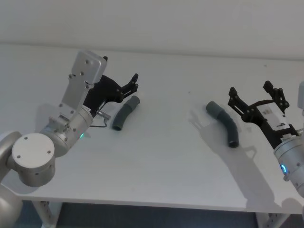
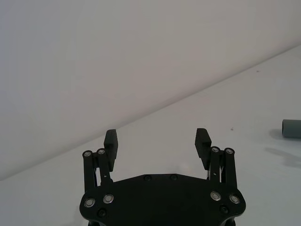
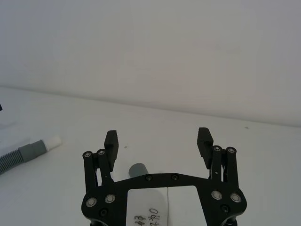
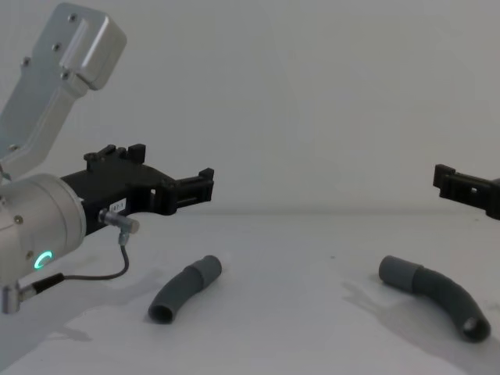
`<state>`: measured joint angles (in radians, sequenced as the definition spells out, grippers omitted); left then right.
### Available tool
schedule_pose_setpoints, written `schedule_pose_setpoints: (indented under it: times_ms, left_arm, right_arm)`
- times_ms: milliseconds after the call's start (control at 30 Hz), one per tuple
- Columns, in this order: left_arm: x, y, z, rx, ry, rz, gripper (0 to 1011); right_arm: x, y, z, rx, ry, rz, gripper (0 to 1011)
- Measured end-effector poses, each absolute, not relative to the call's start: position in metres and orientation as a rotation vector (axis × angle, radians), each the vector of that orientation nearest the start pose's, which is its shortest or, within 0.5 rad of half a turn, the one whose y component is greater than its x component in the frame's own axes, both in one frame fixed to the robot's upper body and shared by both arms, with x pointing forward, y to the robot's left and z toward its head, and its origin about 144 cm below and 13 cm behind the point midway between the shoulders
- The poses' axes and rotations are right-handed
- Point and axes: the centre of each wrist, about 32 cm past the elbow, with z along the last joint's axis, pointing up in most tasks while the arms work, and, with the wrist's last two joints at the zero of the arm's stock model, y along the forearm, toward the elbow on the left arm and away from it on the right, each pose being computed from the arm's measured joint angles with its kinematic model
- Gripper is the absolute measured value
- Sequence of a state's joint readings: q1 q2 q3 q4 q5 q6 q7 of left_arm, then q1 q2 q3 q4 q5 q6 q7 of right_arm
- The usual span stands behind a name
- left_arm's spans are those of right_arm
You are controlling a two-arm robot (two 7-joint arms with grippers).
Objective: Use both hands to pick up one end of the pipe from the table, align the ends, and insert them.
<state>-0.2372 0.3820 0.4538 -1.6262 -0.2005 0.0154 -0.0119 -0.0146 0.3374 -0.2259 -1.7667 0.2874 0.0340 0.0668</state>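
While both arms reach in from the near corners, the plain matte white worktop (image 1: 171, 161) carries two pipe pieces lying well apart, one on the robot's left and one on its right. The left gripper (image 1: 135, 82), black plastic on a silver cylindrical wrist with a green ring light, hovers above the worktop just behind the upper end of the left piece. Its fingers (image 2: 112, 141) are spread wide with nothing between them. The right gripper (image 1: 250, 88), of the same black plastic and bearing a small white label, hangs near the right piece, on its outer side. Its fingers (image 3: 111, 140) are likewise spread wide and grip nothing.

The left pipe piece (image 1: 124, 113), a short, curved, dark grey ribbed hose, lies flat on the worktop, touched by no finger. The right pipe piece (image 1: 224, 121), its twin in colour and shape, lies flat too, bowed like an arch. Each has a smooth lighter grey cuff: the left cuff (image 1: 133, 102) points away from the robot, and the right cuff (image 1: 213, 109) points toward the middle of the worktop. In the right wrist view the farther piece's cuff ends in a short white tip (image 3: 52, 142).
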Motion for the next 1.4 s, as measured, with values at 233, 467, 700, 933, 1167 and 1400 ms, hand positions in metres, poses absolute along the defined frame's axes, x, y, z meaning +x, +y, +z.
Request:
schedule_pose_setpoints:
  times_ms: [233, 467, 700, 933, 1167, 1400]
  left_arm:
    - [0.492, 0.201, 1.209, 0.084, -0.247, 1.116, 1000]
    - [0.490, 0.204, 1.216, 0.131, -0.204, 1.102, 1000]
    - [0.487, 0.210, 1.229, 0.214, -0.145, 1.083, 1000]
    - [0.489, 0.217, 1.241, 0.306, -0.108, 1.059, 1000]
    - [0.495, 0.220, 1.251, 0.374, -0.079, 1.034, 1000]
    - [0.502, 0.220, 1.254, 0.426, -0.050, 1.012, 1000]
  right_arm:
    - [0.443, -0.237, 1.189, 0.026, -0.075, -1.229, 1001]
    - [0.443, -0.237, 1.189, 0.026, -0.075, -1.229, 1001]
    - [0.443, -0.237, 1.189, 0.026, -0.075, -1.229, 1001]
    - [0.443, -0.237, 1.189, 0.026, -0.075, -1.229, 1001]
    - [0.443, -0.237, 1.189, 0.026, -0.075, -1.229, 1001]
    - [0.443, -0.237, 1.189, 0.026, -0.075, -1.229, 1001]
